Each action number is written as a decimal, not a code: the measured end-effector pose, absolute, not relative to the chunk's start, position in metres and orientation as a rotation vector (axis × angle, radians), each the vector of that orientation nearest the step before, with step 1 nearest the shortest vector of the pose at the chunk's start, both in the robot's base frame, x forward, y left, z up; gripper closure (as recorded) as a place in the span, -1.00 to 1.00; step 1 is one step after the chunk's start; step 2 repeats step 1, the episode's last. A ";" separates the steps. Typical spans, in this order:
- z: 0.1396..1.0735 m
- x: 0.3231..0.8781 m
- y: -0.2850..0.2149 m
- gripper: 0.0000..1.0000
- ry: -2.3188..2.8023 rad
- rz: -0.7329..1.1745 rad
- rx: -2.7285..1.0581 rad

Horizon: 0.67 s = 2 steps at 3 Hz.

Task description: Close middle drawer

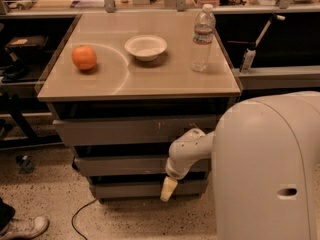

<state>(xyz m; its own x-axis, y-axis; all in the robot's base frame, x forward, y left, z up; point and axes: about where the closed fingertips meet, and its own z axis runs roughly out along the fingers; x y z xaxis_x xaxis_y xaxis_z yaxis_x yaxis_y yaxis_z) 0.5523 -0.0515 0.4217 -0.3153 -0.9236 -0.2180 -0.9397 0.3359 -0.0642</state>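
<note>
Your end effector hangs low in front of the cabinet, a pale tip pointing down toward 6 o'clock from the white arm. Open or closed: you cannot tell. The tip lies across the bottom drawer.

The middle drawer sits at 10 o'clock from the tip. It has a plain grey front, with a dark gap showing above it. The arm crosses the right part of that front. Above it is the top drawer, marked with small white scratches.

On the table a white bowl sits near the centre. An orange lies at its 9 o'clock and an upright water bottle stands at its 3 o'clock, all well apart.

The robot body fills the view at 4 o'clock. On the floor at 7 o'clock you see a cable and a shoe.
</note>
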 end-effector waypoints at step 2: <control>0.422 0.552 -0.051 -1.00 2.383 0.109 -1.692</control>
